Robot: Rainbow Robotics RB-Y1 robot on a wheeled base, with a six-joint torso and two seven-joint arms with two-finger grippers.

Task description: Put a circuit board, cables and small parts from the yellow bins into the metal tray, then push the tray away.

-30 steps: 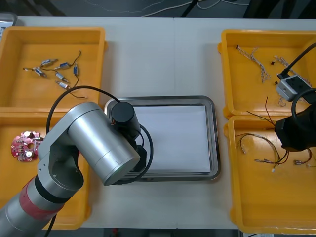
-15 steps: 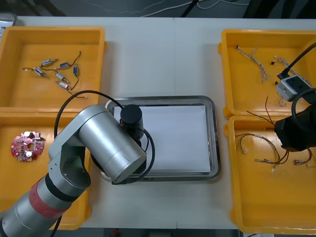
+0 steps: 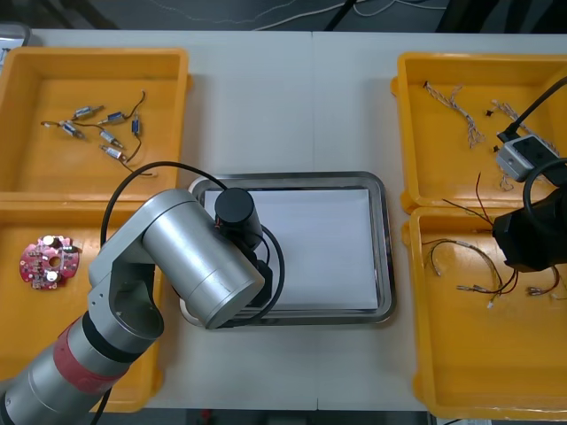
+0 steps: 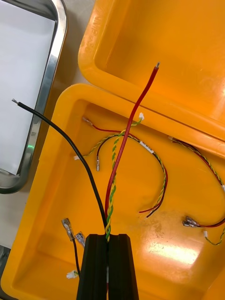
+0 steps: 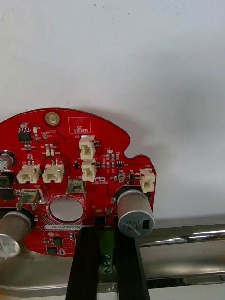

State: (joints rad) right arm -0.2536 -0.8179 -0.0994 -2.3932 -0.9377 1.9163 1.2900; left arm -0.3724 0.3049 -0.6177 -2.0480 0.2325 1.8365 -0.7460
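Note:
In the left wrist view my left gripper [image 5: 107, 232] is shut on the edge of a round red circuit board [image 5: 70, 154]. The board hangs over the metal tray's shiny rim [image 5: 187, 236] and its white inside [image 5: 140, 70]. From the front, the left arm [image 3: 195, 266] covers the tray's left part [image 3: 381, 248] and hides the gripper and board. My right gripper [image 4: 108, 236] is shut on a cable bundle above the near right bin [image 4: 154, 262]: a red strand [image 4: 133, 117], a black strand [image 4: 65, 136] and a yellow-green twist [image 4: 112, 187] rise from the fingers.
A second red circuit board [image 3: 49, 262] lies in the near left bin. Small metal parts [image 3: 97, 128] are in the far left bin, and twisted blue and white cables [image 3: 456, 106] in the far right one. More red and yellow cables [image 3: 469, 266] lie in the near right bin.
The left arm has swung a little to the right, farther over the tray's left part. The right arm has stayed where it was.

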